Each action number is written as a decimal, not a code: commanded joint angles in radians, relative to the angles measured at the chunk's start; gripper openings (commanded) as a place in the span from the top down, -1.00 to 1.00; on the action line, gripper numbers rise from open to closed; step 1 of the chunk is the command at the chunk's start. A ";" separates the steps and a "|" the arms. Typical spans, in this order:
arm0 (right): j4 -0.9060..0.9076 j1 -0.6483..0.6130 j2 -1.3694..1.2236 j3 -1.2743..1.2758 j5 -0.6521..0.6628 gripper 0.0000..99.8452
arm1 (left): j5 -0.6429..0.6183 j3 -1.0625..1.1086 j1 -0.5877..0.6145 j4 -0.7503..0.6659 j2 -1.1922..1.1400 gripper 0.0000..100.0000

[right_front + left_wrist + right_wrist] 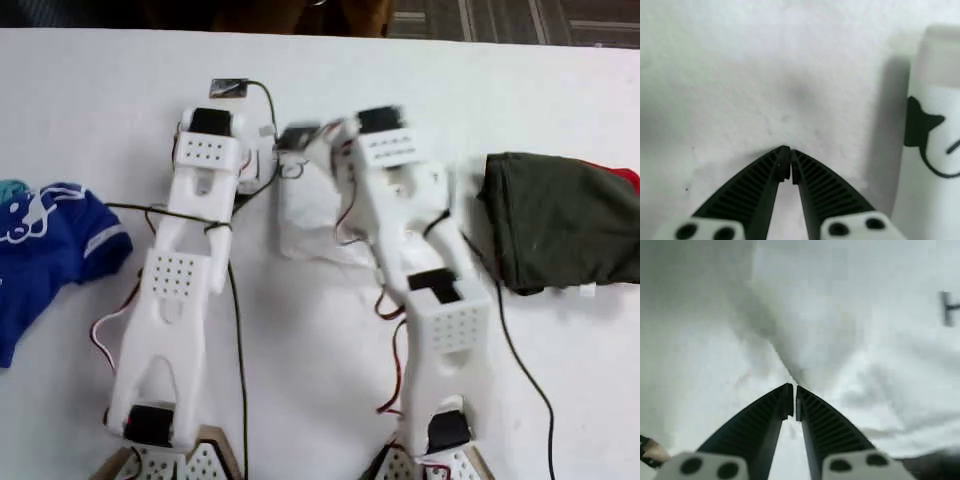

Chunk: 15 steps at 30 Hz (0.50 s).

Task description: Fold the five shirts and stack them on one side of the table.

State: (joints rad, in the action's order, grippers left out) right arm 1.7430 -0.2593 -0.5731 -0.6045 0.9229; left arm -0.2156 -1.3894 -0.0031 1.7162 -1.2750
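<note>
A crumpled white shirt (308,215) lies on the white table (80,120) between my two arms. My right gripper (792,388) is shut, and a ridge of the white shirt (805,340) runs straight into its tips. My left gripper (787,151) is shut with its tips down on a bare white surface and nothing between them. A blue shirt (55,245) with a pale print lies loose at the left edge. At the right, a folded dark green shirt (560,220) rests on a red one (625,178).
Black and red cables (238,330) trail over the table between the arm bases. The edge of the white shirt, with a black print (932,130), lies close beside the left gripper. Past the far table edge is a dark floor (500,20).
</note>
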 commanded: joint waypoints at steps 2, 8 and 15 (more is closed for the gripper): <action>-0.074 0.117 0.071 -0.201 0.003 0.96 | -0.002 -0.028 -0.014 -0.008 -0.002 0.92; -0.245 0.206 -0.108 -0.311 -0.135 0.96 | -0.002 -0.028 -0.014 -0.008 -0.002 0.92; -0.318 0.225 -0.358 -0.531 -0.264 0.96 | -0.002 -0.028 -0.014 -0.008 -0.002 0.92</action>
State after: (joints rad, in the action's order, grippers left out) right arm 1.4469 -0.0430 -0.8830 -1.0311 0.6805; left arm -0.2156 -1.3894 -0.0031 1.7162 -1.2750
